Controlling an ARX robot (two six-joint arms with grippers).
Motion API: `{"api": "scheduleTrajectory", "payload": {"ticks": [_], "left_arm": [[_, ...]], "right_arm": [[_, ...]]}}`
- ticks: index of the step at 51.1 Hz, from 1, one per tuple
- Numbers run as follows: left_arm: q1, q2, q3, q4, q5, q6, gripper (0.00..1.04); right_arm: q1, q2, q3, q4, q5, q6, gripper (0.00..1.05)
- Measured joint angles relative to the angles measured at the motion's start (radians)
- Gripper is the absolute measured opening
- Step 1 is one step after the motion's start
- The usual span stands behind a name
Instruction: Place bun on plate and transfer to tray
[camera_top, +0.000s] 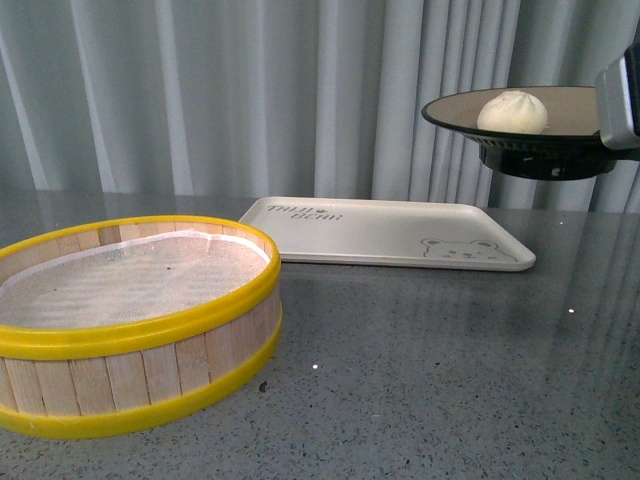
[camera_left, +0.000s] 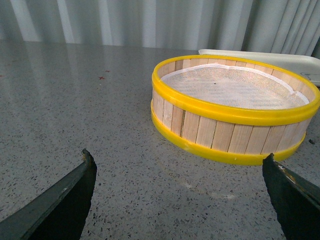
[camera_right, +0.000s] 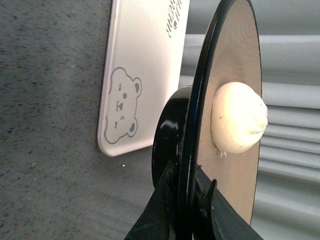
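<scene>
Yellow-rimmed wooden steamer basket (camera_top: 130, 375) sits closest on the grey speckled table (camera_top: 420, 360), lined with white cloth. Behind it lies the cream-white tray (camera_top: 400, 225), flat, with a bear drawing at its right end. Up in the air, above and to the right of that end, the right gripper (camera_right: 187, 200) pinches the black rim of the plate (camera_top: 570, 100). On its beige inside rests the bun (camera_top: 512, 112), round, cream-white, softly pleated on top. The left gripper (camera_left: 178, 155) hangs spread wide near the basket.
</scene>
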Motion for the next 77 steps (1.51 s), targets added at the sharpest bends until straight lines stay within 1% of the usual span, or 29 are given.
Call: {"api": "scheduleTrajectory", "payload": {"ticks": [7, 12, 23, 32, 48, 65, 68, 77], "left_arm": [[0.0, 0.0, 0.0, 0.0, 0.0, 0.0, 0.98], [0.0, 0.0, 0.0, 0.0, 0.0, 0.0, 0.98], [0.0, 0.0, 0.0, 0.0, 0.0, 0.0, 0.98], [0.0, 0.0, 0.0, 0.0, 0.0, 0.0, 0.98], [0.0, 0.0, 0.0, 0.0, 0.0, 0.0, 0.98], [0.0, 0.0, 0.0, 0.0, 0.0, 0.0, 0.98], [0.0, 0.0, 0.0, 0.0, 0.0, 0.0, 0.98], [0.0, 0.0, 0.0, 0.0, 0.0, 0.0, 0.98]], "right_arm": [[0.005, 0.153, 0.107, 0.06, -0.024, 0.059, 0.03], [0.02, 0.262, 0.191, 0.074, -0.031, 0.086, 0.03], [0.061, 0.496, 0.425, 0.039, -0.007, 0.089, 0.03], [0.079, 0.603, 0.529, 0.023, 0.001, 0.09, 0.03], [0.093, 0.711, 0.635, -0.008, 0.013, 0.097, 0.03], [0.096, 0.733, 0.649, -0.022, 0.021, 0.116, 0.03], [0.097, 0.733, 0.648, -0.021, 0.021, 0.117, 0.09], [0.1, 0.712, 0.614, 0.013, 0.005, 0.143, 0.43]]}}
